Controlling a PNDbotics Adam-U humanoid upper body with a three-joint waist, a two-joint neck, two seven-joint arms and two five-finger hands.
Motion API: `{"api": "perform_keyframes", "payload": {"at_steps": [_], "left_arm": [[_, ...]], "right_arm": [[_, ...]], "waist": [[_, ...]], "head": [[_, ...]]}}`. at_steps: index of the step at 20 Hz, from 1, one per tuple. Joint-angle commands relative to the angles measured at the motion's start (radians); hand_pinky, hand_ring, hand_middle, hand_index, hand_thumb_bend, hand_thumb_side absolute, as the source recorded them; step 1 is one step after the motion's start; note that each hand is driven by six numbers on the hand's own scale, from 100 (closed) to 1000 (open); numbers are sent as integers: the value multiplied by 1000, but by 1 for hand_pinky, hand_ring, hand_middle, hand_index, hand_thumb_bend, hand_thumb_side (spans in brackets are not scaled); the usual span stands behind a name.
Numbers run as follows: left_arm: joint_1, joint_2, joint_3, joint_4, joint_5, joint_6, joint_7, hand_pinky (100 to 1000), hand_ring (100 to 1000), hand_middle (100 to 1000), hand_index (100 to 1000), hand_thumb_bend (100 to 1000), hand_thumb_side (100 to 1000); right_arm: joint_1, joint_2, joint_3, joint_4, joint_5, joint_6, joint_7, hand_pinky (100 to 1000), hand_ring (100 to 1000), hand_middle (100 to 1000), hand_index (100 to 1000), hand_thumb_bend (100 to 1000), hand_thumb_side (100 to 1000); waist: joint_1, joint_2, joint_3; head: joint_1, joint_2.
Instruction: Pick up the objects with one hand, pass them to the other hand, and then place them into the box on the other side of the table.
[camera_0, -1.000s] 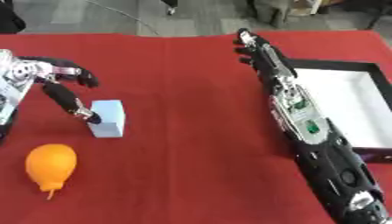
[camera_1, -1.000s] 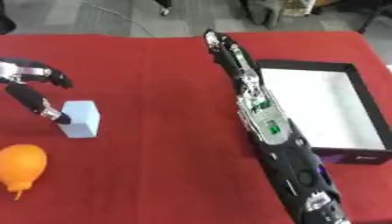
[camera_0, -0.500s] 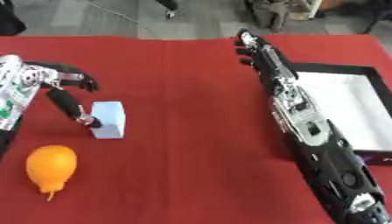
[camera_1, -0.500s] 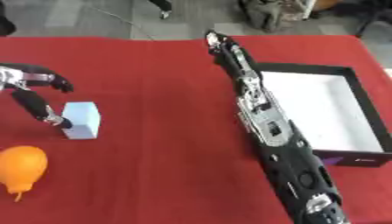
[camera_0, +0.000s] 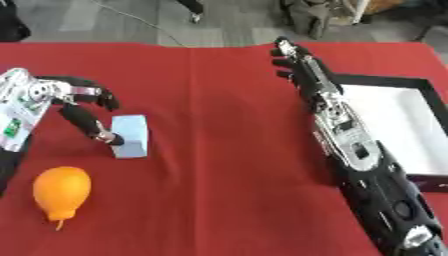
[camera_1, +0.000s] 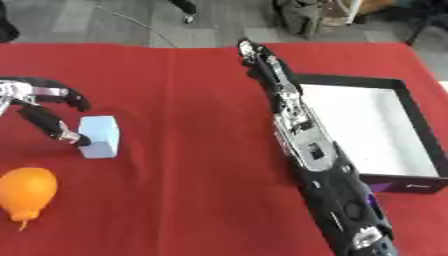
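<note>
A pale blue block (camera_0: 129, 135) lies on the red table at the left. My left hand (camera_0: 68, 100) hovers just left of it, fingers spread and its thumb tip touching the block's left face; nothing is held. An orange fruit-shaped object (camera_0: 61, 188) with a small stem lies nearer me, at the lower left. My right arm stretches up the right side of the table, and its right hand (camera_0: 290, 57) is open with straight fingers pointing away from me. The black box (camera_1: 418, 122) with a white floor sits at the right edge.
The red cloth (camera_0: 219, 150) covers the whole table. Beyond its far edge is grey floor with a cable and some dark gear.
My left hand has shifted slightly right and down toward the blue block, its thumb now touching it. The right arm has stayed put.
</note>
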Motion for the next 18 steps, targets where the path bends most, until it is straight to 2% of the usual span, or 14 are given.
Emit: {"api": "perform_keyframes", "payload": {"at_steps": [1,3,6,9,11,15,18], "left_arm": [[-37,38,1,-47,58,2,1,1000,939,817,895,463,472],[-45,50,-3,-60,85,8,1,1000,939,817,896,498,453],[-45,59,-22,-63,110,7,1,1000,938,817,901,469,479],[-37,63,-50,-59,113,2,1,1000,944,824,907,508,460],[-32,68,-72,-48,85,-7,1,1000,944,827,905,537,416],[-26,73,-97,-26,-12,-28,1,1000,962,839,922,511,325],[-24,66,-95,-14,-57,-34,1,1000,964,839,929,503,310]], "right_arm": [[-10,-16,1,-16,-2,4,-1,890,863,804,874,100,845],[-8,-17,1,-15,-1,3,-1,890,863,803,874,100,843],[-7,-17,2,-16,0,3,0,891,862,803,874,100,843],[-7,-15,3,-15,0,2,1,891,862,804,874,100,843],[-6,-14,3,-16,0,2,0,890,861,803,873,100,843],[-6,-12,4,-17,-4,1,0,890,860,803,873,100,844],[-6,-11,5,-17,-4,1,0,890,859,802,872,100,844]], "waist": [[8,-23,1],[11,-26,2],[15,-28,3],[17,-30,2],[18,-31,1],[20,-32,1],[20,-32,0]], "head": [[-8,-2],[-10,1],[-7,4],[-7,6],[-6,7],[-3,10],[-1,10]]}}
